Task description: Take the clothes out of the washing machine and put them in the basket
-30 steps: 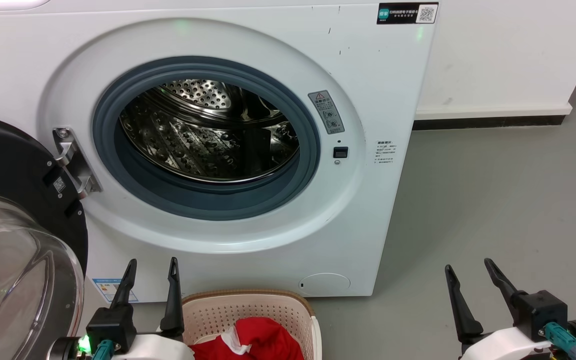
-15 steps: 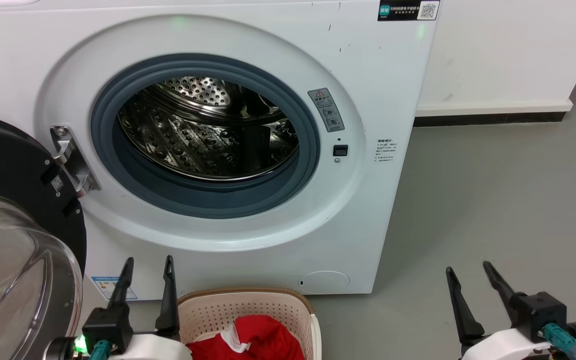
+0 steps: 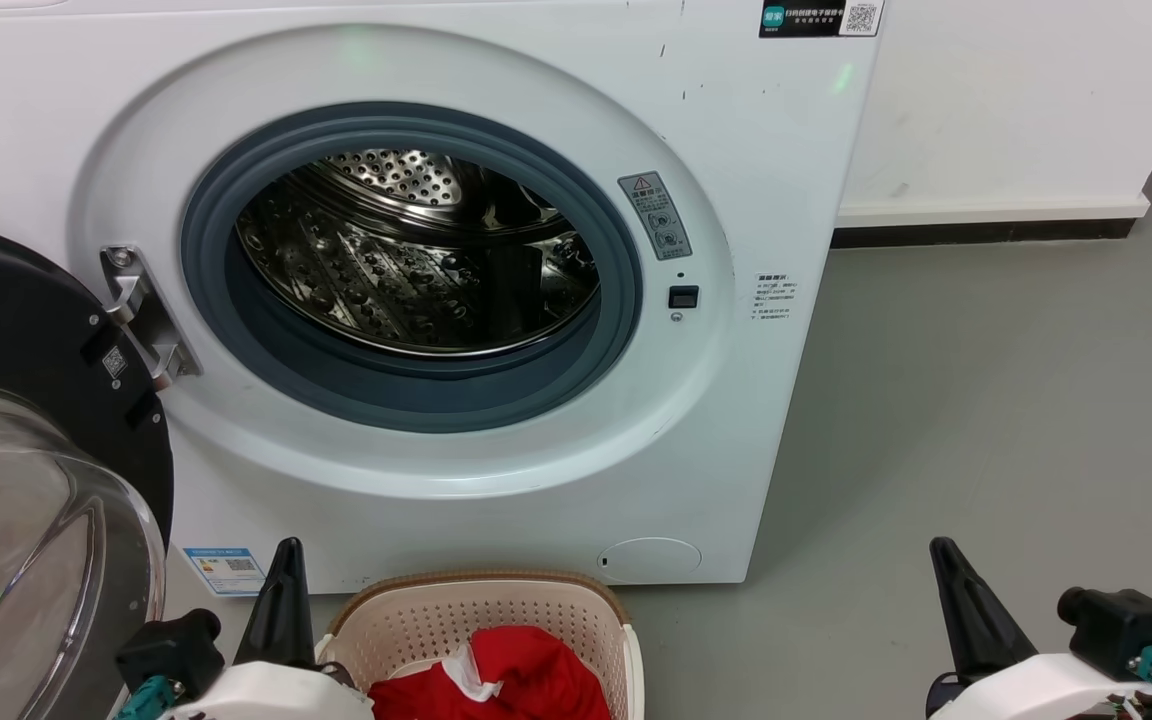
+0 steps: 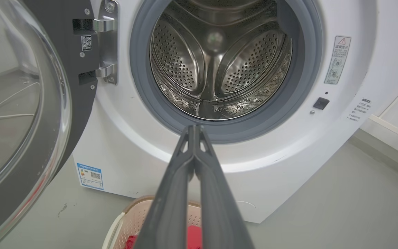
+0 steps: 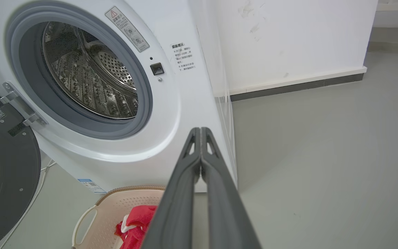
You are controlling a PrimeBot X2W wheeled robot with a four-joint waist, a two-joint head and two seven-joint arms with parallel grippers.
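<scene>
Head view: the clothes (image 3: 521, 672) lie as a red heap with a bit of white trim inside the basket (image 3: 481, 583), which stands on the floor (image 3: 986, 400) just in front of the washing machine (image 3: 736, 150). My left tool (image 3: 286, 560) rises just beside the basket's left rim, apart from the cloth. My right tool (image 3: 946, 565) is well apart on the other side, over grey floor. The drum (image 3: 406, 280) shows its perforated steel wall inside the grey ring (image 3: 623, 300), and the door (image 3: 26, 330) hangs open at the left.

In the left wrist view my left tool's fingers (image 4: 171, 207) are pressed together, tips meeting, gripping nothing, with the basket below them. In the right wrist view my right tool's fingers (image 5: 178, 207) are likewise together and empty, the red cloth low and to their left.
</scene>
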